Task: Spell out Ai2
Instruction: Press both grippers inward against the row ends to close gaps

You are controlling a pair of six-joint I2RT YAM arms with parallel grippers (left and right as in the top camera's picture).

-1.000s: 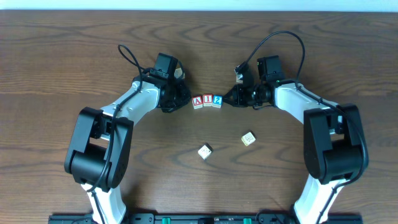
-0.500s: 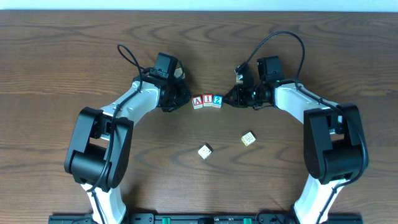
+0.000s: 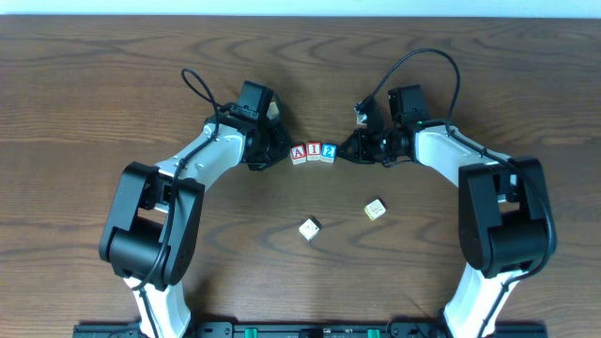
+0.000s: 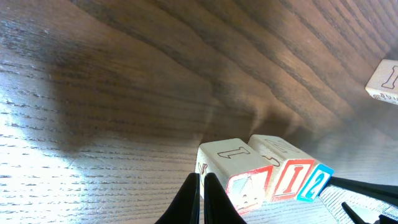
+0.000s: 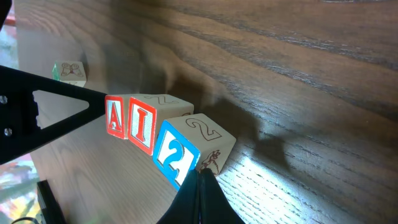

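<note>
Three letter blocks stand in a touching row at the table's middle: a red A block (image 3: 299, 153), a red I block (image 3: 314, 152) and a blue 2 block (image 3: 328, 151). My left gripper (image 3: 280, 150) is shut and empty, its tips (image 4: 200, 186) at the A block's (image 4: 239, 171) left side. My right gripper (image 3: 346, 150) is shut and empty, its tips (image 5: 200, 182) at the 2 block's (image 5: 189, 149) right side. The I block also shows in both wrist views (image 4: 287, 171) (image 5: 144, 121). The A block's face shows in the right wrist view (image 5: 115, 116). The 2 block shows in the left wrist view (image 4: 316, 183).
Two spare blocks lie nearer the front: both with pale faces (image 3: 375, 208). One spare block shows in the left wrist view (image 4: 384, 81), another in the right wrist view (image 5: 69, 71). Cables loop behind both arms.
The left arm has shifted slightly right, toward the A block. The right arm and the blocks have not moved.
</note>
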